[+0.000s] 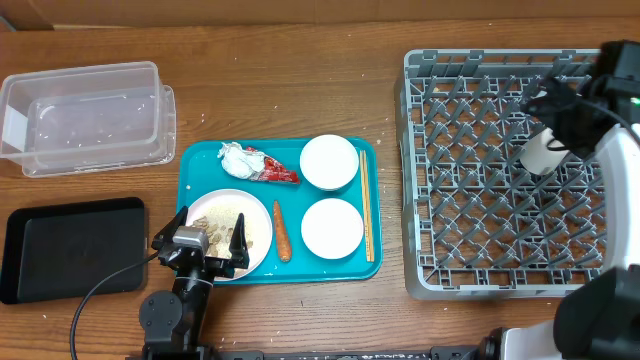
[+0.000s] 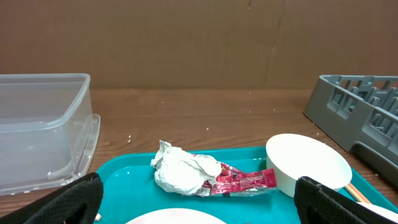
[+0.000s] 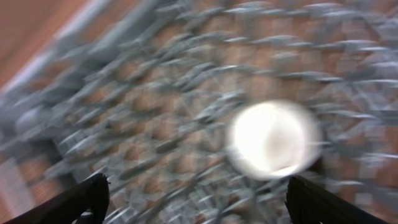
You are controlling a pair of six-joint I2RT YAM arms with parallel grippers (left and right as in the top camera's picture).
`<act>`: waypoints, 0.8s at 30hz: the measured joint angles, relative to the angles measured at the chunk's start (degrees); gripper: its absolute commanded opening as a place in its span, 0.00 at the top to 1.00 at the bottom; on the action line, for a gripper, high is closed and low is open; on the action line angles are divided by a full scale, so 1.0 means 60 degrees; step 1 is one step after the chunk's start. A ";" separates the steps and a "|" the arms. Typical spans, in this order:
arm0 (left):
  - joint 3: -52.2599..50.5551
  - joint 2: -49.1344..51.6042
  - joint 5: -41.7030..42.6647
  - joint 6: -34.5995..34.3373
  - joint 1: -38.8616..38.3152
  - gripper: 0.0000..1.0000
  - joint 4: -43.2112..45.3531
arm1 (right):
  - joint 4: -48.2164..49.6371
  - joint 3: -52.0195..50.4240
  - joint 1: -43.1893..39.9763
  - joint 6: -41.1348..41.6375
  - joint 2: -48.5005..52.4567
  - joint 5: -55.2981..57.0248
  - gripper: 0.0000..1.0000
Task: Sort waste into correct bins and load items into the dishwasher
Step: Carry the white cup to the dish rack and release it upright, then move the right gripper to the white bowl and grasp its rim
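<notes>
Teal plastic forms the tray at the middle of the wooden surface. On it lie a crumpled tissue touching a red-and-white wrapper, two white bowls, a carrot, a pair of chopsticks along the right edge, and a plate with pale food scraps. The left tool hovers over the plate's near side, its fingers spread wide and holding nothing. A clear tub and a black tray sit to the left of the teal tray. On the right stands the grey rack, with a small white cup among its pegs. The right tool hangs above the cup. Its wrist view is blurred, yet its fingers show far apart and clear of the cup.
</notes>
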 measured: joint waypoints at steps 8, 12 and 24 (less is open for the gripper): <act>0.0000 0.0000 0.0000 0.0000 0.0000 0.00 0.0000 | 0.0579 0.0000 0.3435 0.0036 -0.0426 -0.1683 0.00; 0.0000 0.0000 0.0000 0.0000 0.0000 0.00 0.0000 | 0.1239 0.0000 0.5286 0.0040 -0.0036 -0.1942 0.00; 0.0000 0.0000 0.0000 0.0004 0.0000 0.00 0.0000 | 0.3268 0.0000 0.8797 0.0685 0.2696 -0.0302 0.11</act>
